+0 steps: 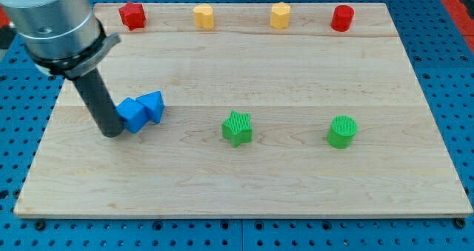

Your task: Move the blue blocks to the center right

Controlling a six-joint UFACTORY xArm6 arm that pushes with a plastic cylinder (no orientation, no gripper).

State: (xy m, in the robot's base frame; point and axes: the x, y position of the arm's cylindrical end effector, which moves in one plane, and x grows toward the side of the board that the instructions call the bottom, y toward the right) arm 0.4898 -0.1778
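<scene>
Two blue blocks sit together at the view's centre left of the wooden board point(244, 184): a blue cube-like block point(133, 115) and a blue triangular block point(153, 105) touching its right side. My tip point(111, 133) is on the board just left of the blue cube-like block, touching or nearly touching it. The dark rod rises from it up to the grey arm body at the view's top left.
A green star block point(237, 128) lies near the centre and a green round block point(342, 131) at the centre right. Along the view's top edge stand a red block point(132, 15), two yellow blocks point(203, 16) point(280, 15) and a red round block point(342, 18).
</scene>
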